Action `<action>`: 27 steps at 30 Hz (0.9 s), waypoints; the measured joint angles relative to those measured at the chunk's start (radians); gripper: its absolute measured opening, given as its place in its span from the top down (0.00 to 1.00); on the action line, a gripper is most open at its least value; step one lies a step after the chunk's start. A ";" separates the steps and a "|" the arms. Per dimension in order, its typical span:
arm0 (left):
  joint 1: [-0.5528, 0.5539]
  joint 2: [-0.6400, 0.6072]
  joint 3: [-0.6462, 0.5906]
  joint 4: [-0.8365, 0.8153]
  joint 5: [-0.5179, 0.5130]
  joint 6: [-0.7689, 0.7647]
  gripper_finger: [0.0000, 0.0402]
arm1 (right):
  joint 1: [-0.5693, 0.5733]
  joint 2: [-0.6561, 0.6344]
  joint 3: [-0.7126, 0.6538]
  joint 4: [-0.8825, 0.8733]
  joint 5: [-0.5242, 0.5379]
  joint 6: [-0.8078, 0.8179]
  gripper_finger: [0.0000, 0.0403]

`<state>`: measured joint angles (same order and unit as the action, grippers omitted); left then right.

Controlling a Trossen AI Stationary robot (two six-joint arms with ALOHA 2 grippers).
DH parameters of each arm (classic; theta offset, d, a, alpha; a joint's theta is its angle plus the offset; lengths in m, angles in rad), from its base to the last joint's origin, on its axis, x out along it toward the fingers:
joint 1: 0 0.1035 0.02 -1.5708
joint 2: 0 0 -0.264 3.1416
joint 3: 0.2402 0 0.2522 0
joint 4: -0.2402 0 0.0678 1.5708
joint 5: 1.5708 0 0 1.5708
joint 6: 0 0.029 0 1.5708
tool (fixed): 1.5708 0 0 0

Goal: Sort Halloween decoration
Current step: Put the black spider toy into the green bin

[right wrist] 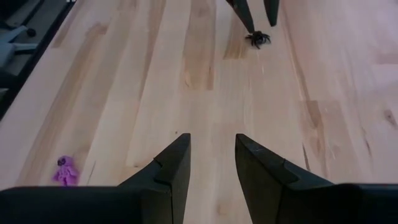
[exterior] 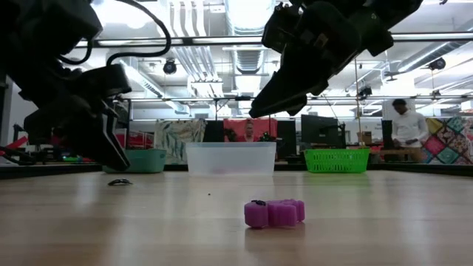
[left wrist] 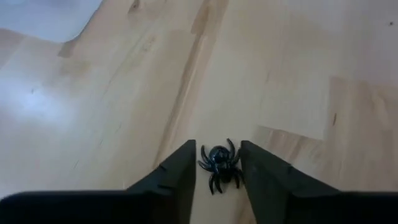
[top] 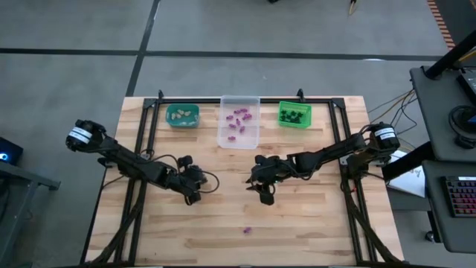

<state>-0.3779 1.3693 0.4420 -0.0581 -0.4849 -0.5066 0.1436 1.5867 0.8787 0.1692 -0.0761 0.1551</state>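
High view, table: wooden table (top: 312, 223), three bins along the far edge: teal bin (top: 182, 115) left, clear bin (top: 239, 121) middle, green bin (top: 294, 115) right.
Left gripper (left wrist: 215, 171): low at mid-left, fingers partly apart, straddling the black spider (left wrist: 219, 163), not clamped.
Right gripper (right wrist: 212, 163): mid-table, partly open, holding nothing.
Purple trinket (exterior: 274, 213): loose near the front edge.
Tip: centre on the spider's body, squeeze gently, lift straight, then likely to the green bin holding dark pieces.
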 joint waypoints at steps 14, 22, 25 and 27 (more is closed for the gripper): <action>-0.001 0.002 -0.098 0.101 -0.014 -0.073 0.67 | 0.000 0.000 0.000 0.008 0.028 -0.017 0.71; -0.001 0.002 -0.128 0.172 -0.011 -0.069 0.79 | 0.000 0.000 0.000 0.008 0.028 -0.017 0.71; 0.000 0.003 -0.129 0.201 0.000 -0.036 0.86 | 0.000 0.000 0.000 0.008 0.028 -0.017 0.71; 0.000 0.004 -0.130 0.219 0.001 -0.019 0.91 | 0.000 0.000 0.000 0.008 0.027 -0.017 0.71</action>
<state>-0.3782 1.3731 0.3122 0.1605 -0.4834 -0.5258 0.1436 1.5871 0.8787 0.1775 -0.0486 0.1376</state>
